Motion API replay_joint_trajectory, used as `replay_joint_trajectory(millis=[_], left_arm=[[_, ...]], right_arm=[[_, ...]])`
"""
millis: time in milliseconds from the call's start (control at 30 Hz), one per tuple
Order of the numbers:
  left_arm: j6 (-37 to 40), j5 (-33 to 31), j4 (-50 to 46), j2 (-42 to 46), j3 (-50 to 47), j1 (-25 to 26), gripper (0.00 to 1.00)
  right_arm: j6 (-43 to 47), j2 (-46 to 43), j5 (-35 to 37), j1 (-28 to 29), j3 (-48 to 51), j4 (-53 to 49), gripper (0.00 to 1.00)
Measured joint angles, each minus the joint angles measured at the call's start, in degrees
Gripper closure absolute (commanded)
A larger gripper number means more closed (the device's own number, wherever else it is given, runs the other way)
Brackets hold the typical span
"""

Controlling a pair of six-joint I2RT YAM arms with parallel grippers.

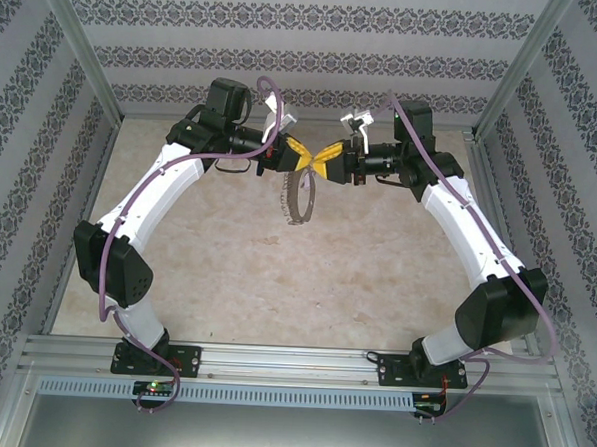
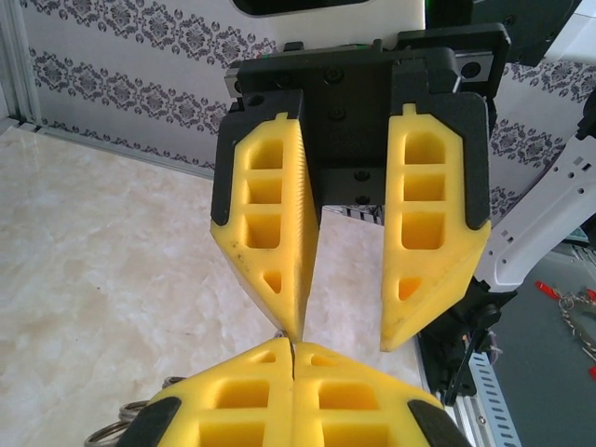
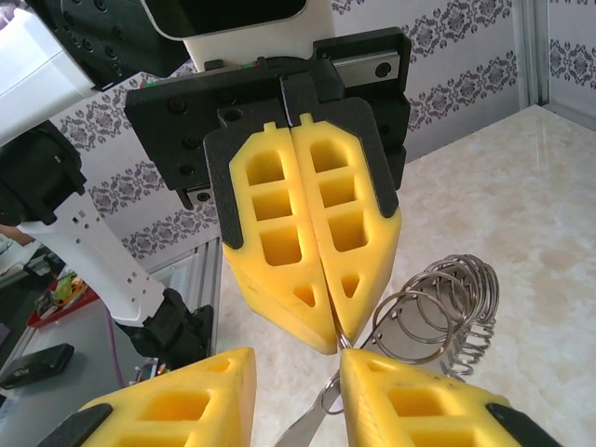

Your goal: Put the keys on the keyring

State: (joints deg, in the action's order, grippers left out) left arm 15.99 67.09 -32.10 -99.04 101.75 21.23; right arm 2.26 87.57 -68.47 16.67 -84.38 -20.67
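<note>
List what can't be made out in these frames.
- Key: top view, too small to tell from the keyring pieces.
- Metal strip between right gripper fingers: right wrist, cut by bottom edge; key or ring part unclear.
- Left gripper pinch point on keyring: right wrist, hidden behind its tips.
- Keyring, left wrist: mostly hidden by left fingers, cut by bottom edge.

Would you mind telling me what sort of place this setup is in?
Probably a purpose-built robot test cell, not a real room: aluminium frame posts, wallpaper-patterned panels on three sides, and a marble-look tabletop.
</note>
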Motion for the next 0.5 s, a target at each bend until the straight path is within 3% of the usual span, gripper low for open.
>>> replay_joint_trajectory(millis=[500], left_arm=[[0.0, 0.2, 0.0, 0.3, -0.2, 0.1, 1.0]], right_arm=[[-0.9, 0.0, 1.2, -1.7, 0.2, 1.7, 0.62]])
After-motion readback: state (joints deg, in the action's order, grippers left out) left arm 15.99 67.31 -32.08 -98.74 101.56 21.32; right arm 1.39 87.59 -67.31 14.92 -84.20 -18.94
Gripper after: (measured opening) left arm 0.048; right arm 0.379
